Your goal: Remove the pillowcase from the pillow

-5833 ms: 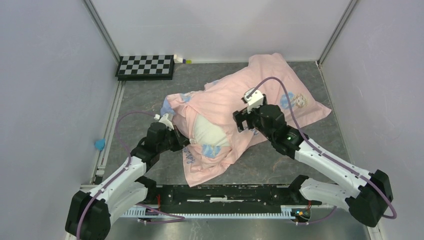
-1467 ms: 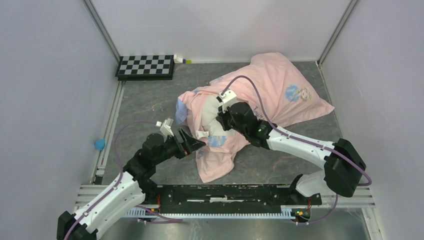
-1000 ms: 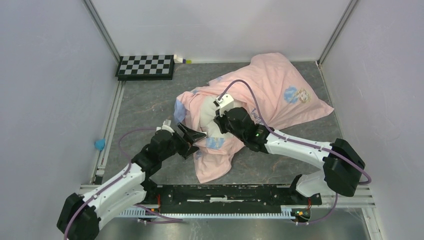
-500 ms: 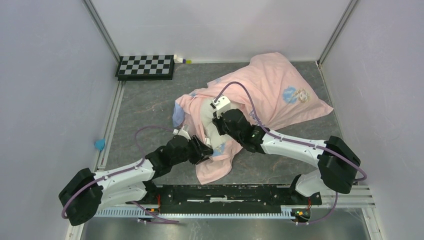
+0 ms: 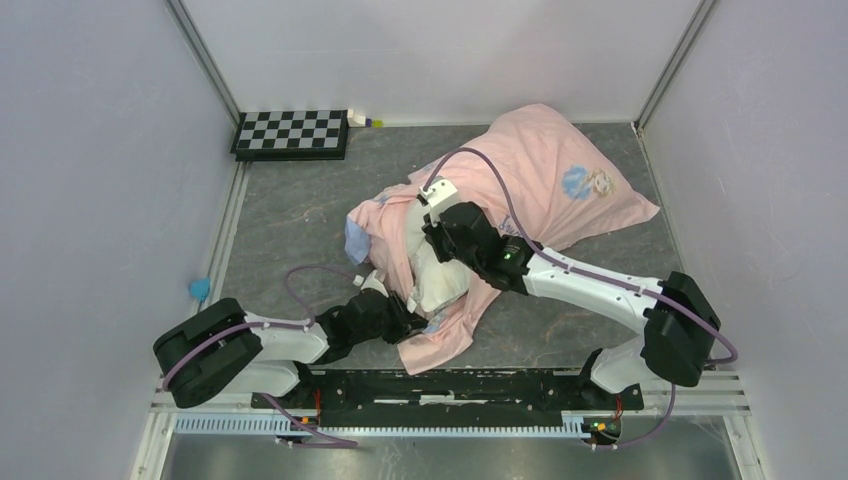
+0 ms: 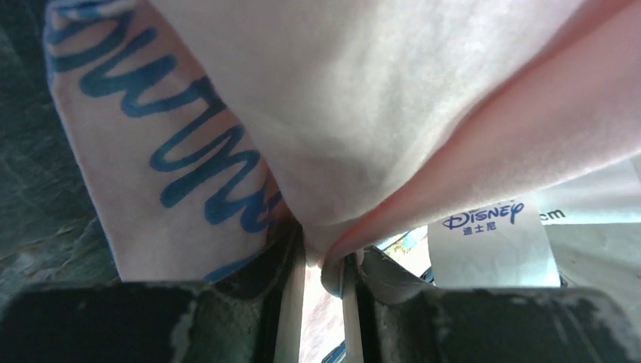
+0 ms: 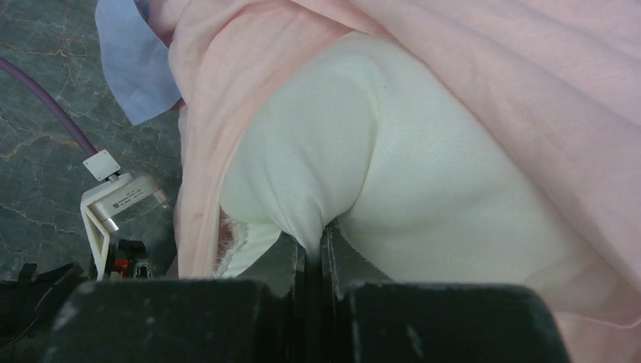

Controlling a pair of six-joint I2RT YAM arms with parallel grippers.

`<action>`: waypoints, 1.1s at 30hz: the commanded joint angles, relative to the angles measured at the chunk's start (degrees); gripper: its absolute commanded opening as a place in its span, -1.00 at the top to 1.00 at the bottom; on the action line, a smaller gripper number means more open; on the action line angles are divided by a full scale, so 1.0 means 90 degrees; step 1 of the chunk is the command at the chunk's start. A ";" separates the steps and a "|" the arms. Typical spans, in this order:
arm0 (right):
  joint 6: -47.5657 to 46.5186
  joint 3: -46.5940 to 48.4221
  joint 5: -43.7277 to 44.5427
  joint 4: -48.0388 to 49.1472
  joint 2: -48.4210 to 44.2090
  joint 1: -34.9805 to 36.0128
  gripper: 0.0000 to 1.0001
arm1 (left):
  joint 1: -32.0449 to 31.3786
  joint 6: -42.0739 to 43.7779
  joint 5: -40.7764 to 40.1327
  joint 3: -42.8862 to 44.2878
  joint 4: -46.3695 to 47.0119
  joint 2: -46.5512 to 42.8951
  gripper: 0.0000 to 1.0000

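The pillowcase lies pink side out from the table's middle to the back right, with its near hem bunched. The white pillow bulges out of its open end. My left gripper lies low at the near hem. In the left wrist view it is shut on a pink fold of the pillowcase, beside blue lettering and a Disney label. My right gripper reaches in from the right. In the right wrist view it is shut on a pinch of the pillow, with the pillowcase draped behind.
A checkerboard lies at the back left with a small bottle beside it. A blue object sits at the left wall. Grey walls enclose three sides. The black rail runs along the front edge.
My left gripper moved right and low to the pillowcase's near hem and went from open to shut on a fold. The right gripper, open before and now shut on the pillow, moved left.
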 commanded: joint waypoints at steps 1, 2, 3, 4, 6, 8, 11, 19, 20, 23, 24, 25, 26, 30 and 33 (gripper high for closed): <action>0.0028 0.0897 0.0217 0.0664 -0.0621 -0.0198 1.00 | -0.0184 0.0239 -0.0065 -0.0060 -0.0588 0.0044 0.44; 0.0007 0.0887 0.0211 0.0510 -0.0752 -0.0200 1.00 | -0.0176 0.0319 -0.0225 -0.0003 -0.0761 -0.0072 0.44; -0.0017 0.0860 0.0218 0.0290 -0.0923 -0.0220 1.00 | -0.0163 0.0447 -0.0382 0.0096 -0.1061 -0.0272 0.44; -0.0044 0.0813 0.0219 0.0133 -0.1064 -0.0239 1.00 | -0.0138 0.0568 -0.0599 0.0226 -0.1383 -0.0456 0.44; -0.0122 0.0652 0.0205 -0.0173 -0.1408 -0.0271 1.00 | 0.0101 0.0812 -0.0831 0.0459 -0.2264 -0.0930 0.42; -0.0206 0.0398 0.0086 -0.0494 -0.1690 -0.0295 1.00 | 0.0816 0.1094 -0.0564 0.0443 -0.2524 -0.1345 0.42; -0.0269 0.0024 -0.0172 -0.0839 -0.2069 -0.0299 1.00 | 0.2136 0.1622 0.0008 0.0461 -0.2858 -0.1778 0.41; -0.0289 -0.0635 -0.0291 -0.0976 -0.2826 -0.0307 1.00 | 0.2619 0.3062 -0.0710 0.1843 -0.4178 -0.1502 -0.09; -0.0304 -0.0634 -0.0301 -0.0978 -0.2809 -0.0313 1.00 | 0.2615 0.3450 -0.0379 0.1951 -0.4105 -0.1552 -0.23; -0.0336 -0.0647 -0.0320 -0.0889 -0.2698 -0.0314 1.00 | 0.2446 0.4272 0.0742 0.2164 -0.4067 -0.2091 -0.49; -0.0340 -0.0642 -0.0319 -0.0809 -0.2650 -0.0313 1.00 | 0.2257 0.4351 0.0481 0.2212 -0.4209 -0.2369 -0.57; -0.0349 -0.0642 -0.0329 -0.0736 -0.2581 -0.0313 1.00 | 0.1980 0.4436 0.0151 0.2269 -0.4377 -0.2721 -0.64; -0.0355 -0.0642 -0.0319 -0.0671 -0.2511 -0.0314 1.00 | 0.1632 0.4545 -0.0212 0.2392 -0.4659 -0.3046 -0.69; -0.0347 -0.0580 -0.0340 -0.0392 -0.2130 -0.0347 1.00 | 0.0637 0.4625 -0.1673 0.3022 -0.5758 -0.3701 -0.77; -0.0321 -0.0516 -0.0493 -0.0191 -0.1850 -0.0354 1.00 | 0.0366 0.4627 -0.1931 0.3427 -0.6123 -0.3594 -0.77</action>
